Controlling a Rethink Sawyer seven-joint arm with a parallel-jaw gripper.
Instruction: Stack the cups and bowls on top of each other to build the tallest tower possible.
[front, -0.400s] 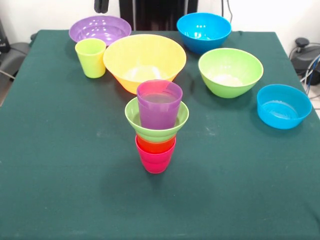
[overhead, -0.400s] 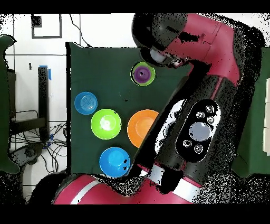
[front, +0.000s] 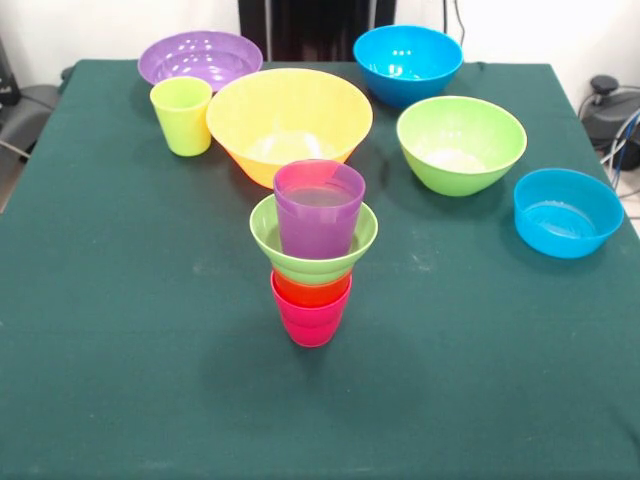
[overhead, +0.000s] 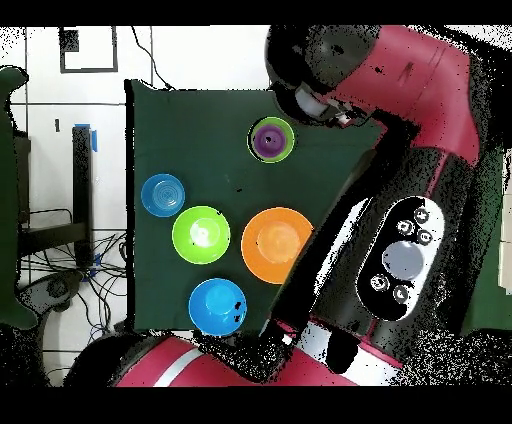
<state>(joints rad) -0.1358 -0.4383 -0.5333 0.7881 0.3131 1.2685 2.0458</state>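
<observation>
The tower stands mid-table in the front view. The red-pink cup (front: 311, 322) is lowest, with the orange cup (front: 311, 290) nested in it. The small ribbed lime green bowl (front: 313, 250) sits on that, and the purple cup (front: 319, 208) stands upright in the bowl. From overhead the tower (overhead: 271, 139) shows as a purple circle in a green ring. The lime green cup (front: 182, 115) stands alone at the back left. The red arm (overhead: 400, 150) covers the table's right side in the overhead view. I cannot make out the gripper in either view.
Loose bowls stand behind and right of the tower: purple (front: 200, 58), large orange-yellow (front: 289, 120), blue (front: 407, 62), medium lime green (front: 461, 142) and a smaller blue (front: 567, 210). All rest on the green cloth table (front: 120, 300).
</observation>
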